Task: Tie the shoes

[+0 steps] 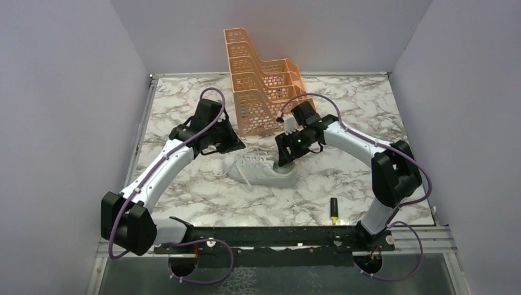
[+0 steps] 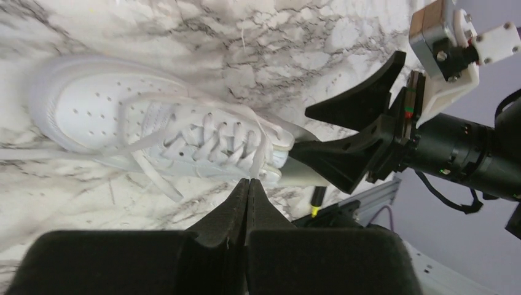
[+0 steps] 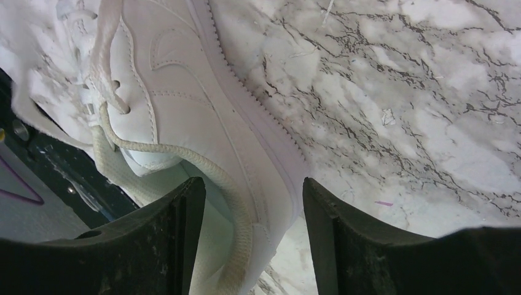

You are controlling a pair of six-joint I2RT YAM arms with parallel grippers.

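The white sneaker [image 1: 263, 170] lies in the middle of the marble table, toe to the left, with loose laces [image 2: 147, 169] trailing off it. My left gripper [image 1: 237, 147] sits at the shoe's left side. Its fingers [image 2: 249, 184] are pressed together, and a lace strand from the top eyelets runs straight into their tips. My right gripper [image 1: 286, 161] is open at the heel. It straddles the shoe's side wall [image 3: 246, 153], one finger [image 3: 184, 215] inside the opening and the other finger [image 3: 319, 215] outside over the table. A lace [image 3: 233, 184] lies along the collar between them.
An orange tiered rack [image 1: 261, 92] stands just behind the shoe, close to both wrists. A black marker with a yellow end [image 1: 334, 211] lies near the front right. A metal rail [image 1: 276, 233] runs along the near edge. Grey walls [image 1: 61, 92] enclose the table.
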